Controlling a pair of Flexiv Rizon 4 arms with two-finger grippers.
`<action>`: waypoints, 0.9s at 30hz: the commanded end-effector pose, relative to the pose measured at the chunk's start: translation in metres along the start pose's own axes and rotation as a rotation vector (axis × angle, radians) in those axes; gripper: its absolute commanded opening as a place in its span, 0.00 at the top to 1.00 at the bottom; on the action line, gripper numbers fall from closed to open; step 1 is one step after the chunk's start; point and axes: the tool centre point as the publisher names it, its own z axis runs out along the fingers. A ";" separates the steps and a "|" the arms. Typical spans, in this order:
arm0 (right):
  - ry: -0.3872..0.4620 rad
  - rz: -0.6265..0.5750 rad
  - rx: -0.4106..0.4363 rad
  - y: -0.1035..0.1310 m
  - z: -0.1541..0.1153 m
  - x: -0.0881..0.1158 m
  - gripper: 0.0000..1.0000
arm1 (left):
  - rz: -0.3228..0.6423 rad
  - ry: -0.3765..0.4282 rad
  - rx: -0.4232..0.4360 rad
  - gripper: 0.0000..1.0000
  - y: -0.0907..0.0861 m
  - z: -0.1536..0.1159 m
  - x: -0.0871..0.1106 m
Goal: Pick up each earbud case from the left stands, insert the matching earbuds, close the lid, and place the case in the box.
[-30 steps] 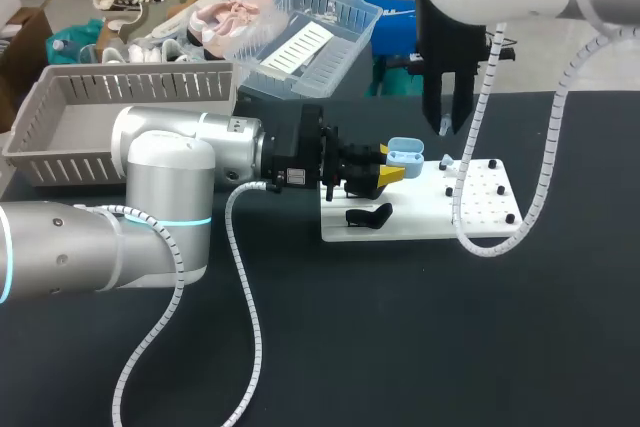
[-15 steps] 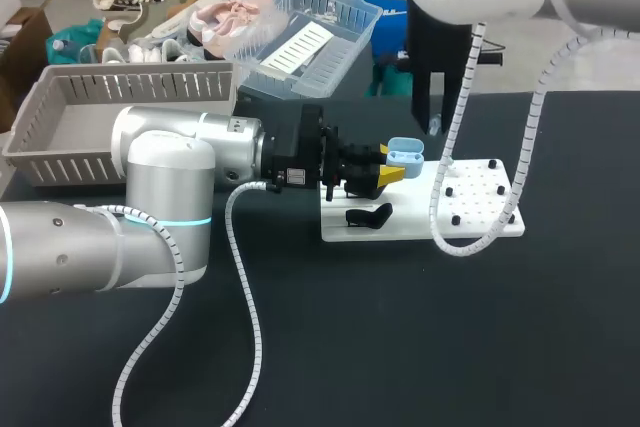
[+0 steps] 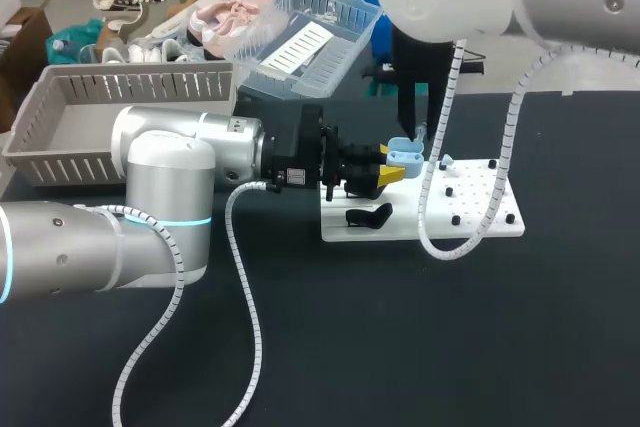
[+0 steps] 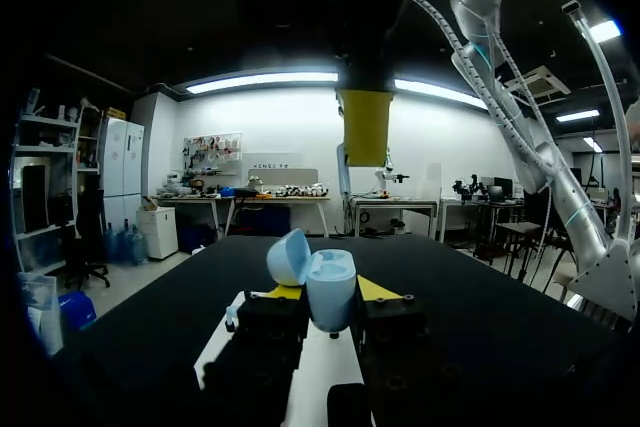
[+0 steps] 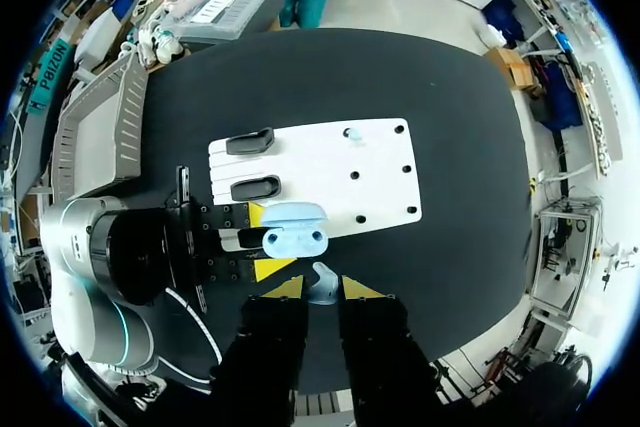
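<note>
A light blue earbud case (image 3: pixel 405 154) with its lid up sits between the yellow fingers of my left gripper (image 3: pixel 392 172), which is shut on it over the white board (image 3: pixel 480 209). In the left wrist view the case (image 4: pixel 330 292) stands upright, lid (image 4: pixel 289 257) tipped back. My right gripper (image 3: pixel 415 125) hangs just above the case, its yellow tips (image 4: pixel 366 127) pointing down. From the right wrist, the right gripper (image 5: pixel 321 289) is shut on a pale earbud (image 5: pixel 324 279), with the open case (image 5: pixel 295 228) straight ahead. A second earbud (image 5: pixel 352 133) lies on the board.
Two black stands (image 5: pixel 250 142) (image 5: pixel 255 188) sit on the board's left part; one black stand (image 3: pixel 368 215) shows below my left gripper. A grey slatted basket (image 3: pixel 60 162) stands at the table's back left. Black pegs dot the board's right part.
My right arm has swung left and now hangs directly over the open case. The left arm and the case have stayed put.
</note>
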 end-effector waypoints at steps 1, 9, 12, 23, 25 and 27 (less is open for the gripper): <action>-0.010 0.000 0.004 0.002 0.005 0.001 1.00 | 0.001 -0.002 -0.001 1.00 0.000 0.000 0.001; -0.012 -0.011 -0.005 0.001 0.013 0.001 1.00 | 0.001 -0.002 -0.001 1.00 0.000 0.000 0.001; -0.015 -0.020 -0.006 0.000 0.016 0.001 1.00 | 0.001 -0.002 -0.001 1.00 0.000 0.000 0.001; -0.024 -0.029 -0.015 -0.004 0.023 0.000 1.00 | 0.001 -0.002 -0.001 1.00 0.000 0.000 0.001; -0.022 -0.029 -0.013 -0.004 0.025 0.000 1.00 | 0.001 -0.002 -0.001 1.00 0.000 0.000 0.001; -0.019 -0.030 -0.012 -0.003 0.026 0.000 1.00 | 0.001 -0.002 -0.001 1.00 0.000 0.000 0.001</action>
